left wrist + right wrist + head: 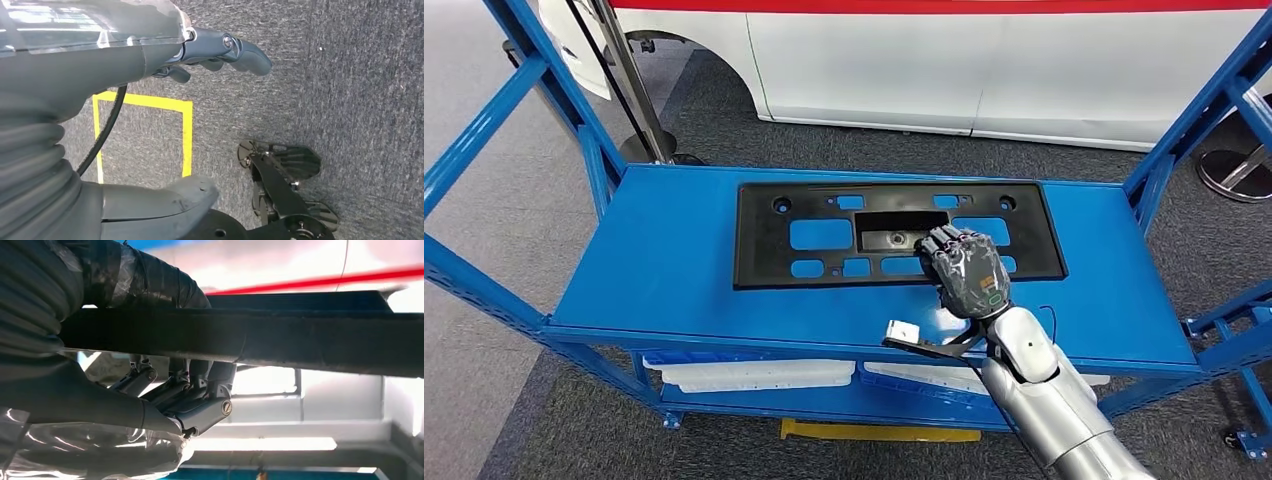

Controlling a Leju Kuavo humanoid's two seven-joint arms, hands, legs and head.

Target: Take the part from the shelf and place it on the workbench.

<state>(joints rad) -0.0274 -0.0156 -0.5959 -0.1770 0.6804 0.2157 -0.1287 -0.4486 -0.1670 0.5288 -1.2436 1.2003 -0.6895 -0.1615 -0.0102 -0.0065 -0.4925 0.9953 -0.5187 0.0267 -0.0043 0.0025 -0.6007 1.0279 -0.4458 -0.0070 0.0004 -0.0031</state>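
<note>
- The silver right arm rose from the lower edge of the head view, crossing the front edge of the blue shelf.
- The right hand lay on the near long edge of the black part, toward its right end; in the right wrist view its fingers curled under the part's dark edge, grasping it.
- The part, a flat rectangular plate with cut-out windows, was held above the shelf's top deck, nearer the rear edge than the front, with bare blue deck to its left, to its right and along the front.
- White trays sat on the lower tier.
- A white vehicle body stood behind the shelf.
- The left hand hung above grey carpet marked with yellow tape, its fingers loosely bent and holding nothing.
</note>
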